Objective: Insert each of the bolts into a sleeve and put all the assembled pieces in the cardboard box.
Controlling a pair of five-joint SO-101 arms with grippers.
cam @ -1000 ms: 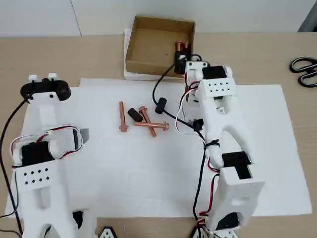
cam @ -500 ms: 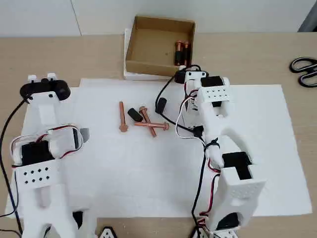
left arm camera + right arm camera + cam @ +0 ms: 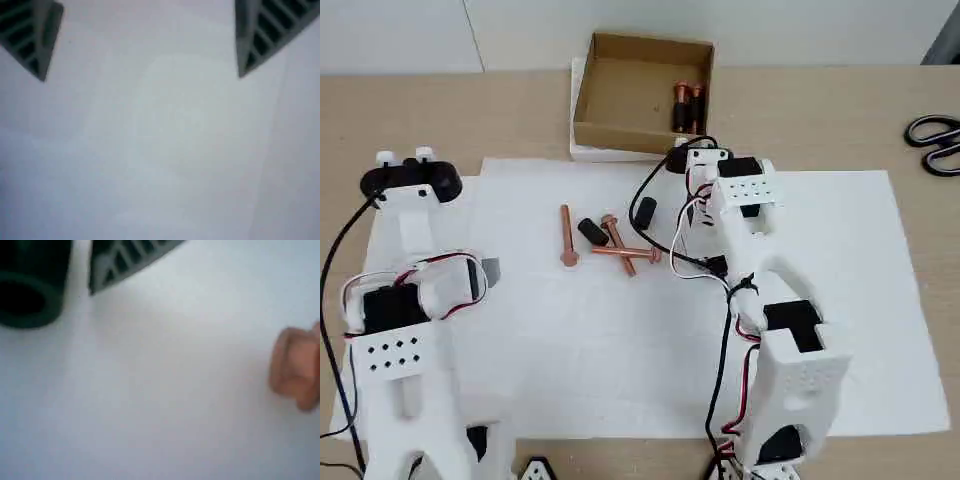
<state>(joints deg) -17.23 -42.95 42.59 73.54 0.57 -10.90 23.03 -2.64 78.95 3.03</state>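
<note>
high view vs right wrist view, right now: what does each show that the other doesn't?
High view: open brown cardboard box holding two sleeved bolts, the full lengths of three loose copper bolts, a second black cylindrical sleeve beside them, black-handled scissors on the bare tabletop. Right wrist view: the hollow bore of a black sleeve, close up. Both: white foam sheet, that sleeve, probably the one lying apart from the bolts, and one copper bolt head.
</note>
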